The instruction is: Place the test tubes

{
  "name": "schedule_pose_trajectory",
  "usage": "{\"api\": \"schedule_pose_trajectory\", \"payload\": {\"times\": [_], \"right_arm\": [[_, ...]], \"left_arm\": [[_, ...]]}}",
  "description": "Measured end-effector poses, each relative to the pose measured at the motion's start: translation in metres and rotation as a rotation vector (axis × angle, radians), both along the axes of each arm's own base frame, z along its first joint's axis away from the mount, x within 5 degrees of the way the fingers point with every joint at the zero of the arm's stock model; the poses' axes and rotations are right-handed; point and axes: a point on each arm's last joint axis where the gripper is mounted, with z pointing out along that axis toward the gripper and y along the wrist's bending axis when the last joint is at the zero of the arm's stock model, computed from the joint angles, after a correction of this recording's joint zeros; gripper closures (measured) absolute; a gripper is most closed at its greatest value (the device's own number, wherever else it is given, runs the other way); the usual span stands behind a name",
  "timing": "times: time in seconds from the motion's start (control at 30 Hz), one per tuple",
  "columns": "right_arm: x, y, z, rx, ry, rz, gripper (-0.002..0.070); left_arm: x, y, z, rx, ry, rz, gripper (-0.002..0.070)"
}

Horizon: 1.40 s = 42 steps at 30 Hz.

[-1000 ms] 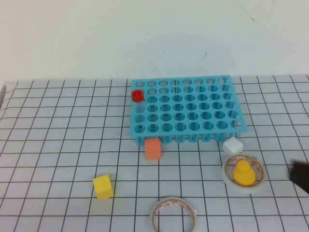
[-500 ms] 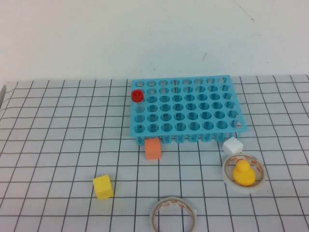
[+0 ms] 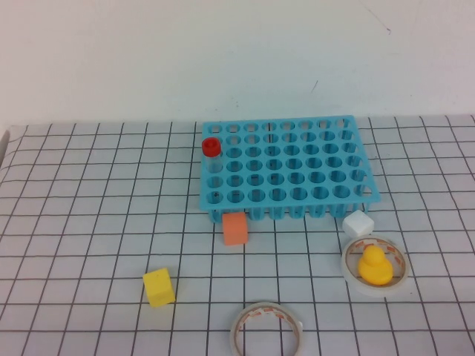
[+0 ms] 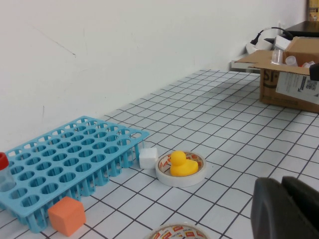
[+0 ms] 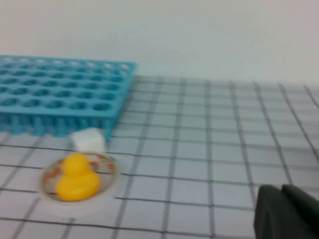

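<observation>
A blue test tube rack (image 3: 286,170) stands on the gridded table, also in the left wrist view (image 4: 65,164) and the right wrist view (image 5: 60,94). One clear test tube with a red cap (image 3: 211,152) stands upright in a hole at the rack's left edge; its cap shows in the left wrist view (image 4: 2,169). Neither arm appears in the high view. My left gripper (image 4: 281,186) is shut and empty, low over the table, well away from the rack. My right gripper (image 5: 281,191) is shut and empty too, to the right of the duck.
An orange cube (image 3: 234,228) and a white cube (image 3: 358,223) lie in front of the rack. A yellow duck (image 3: 375,265) sits inside a tape roll (image 3: 349,268). A yellow cube (image 3: 159,287) and another tape roll (image 3: 267,330) lie nearer. A cardboard box (image 4: 289,74) stands far off.
A dark part of the right arm at the high view's right edge one second ago has left that view. Nothing on the table has moved.
</observation>
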Motion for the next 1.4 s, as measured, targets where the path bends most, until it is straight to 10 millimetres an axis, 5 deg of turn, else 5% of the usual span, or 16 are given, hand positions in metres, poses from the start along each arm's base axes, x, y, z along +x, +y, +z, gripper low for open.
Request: {"api": "schedule_pose_trajectory", "payload": {"times": [0.4,1.4], "right_arm": [[-0.014,-0.017,-0.015,0.064,0.118,-0.275,0.0678],[-0.013,-0.011,-0.015,0.082,0.141,-0.179,0.0678]], "left_arm": [[-0.001,-0.001,-0.001,0.007,0.001,-0.017,0.0676],[-0.004,-0.003,-0.001,0.016,0.005,-0.051,0.0676]]}}
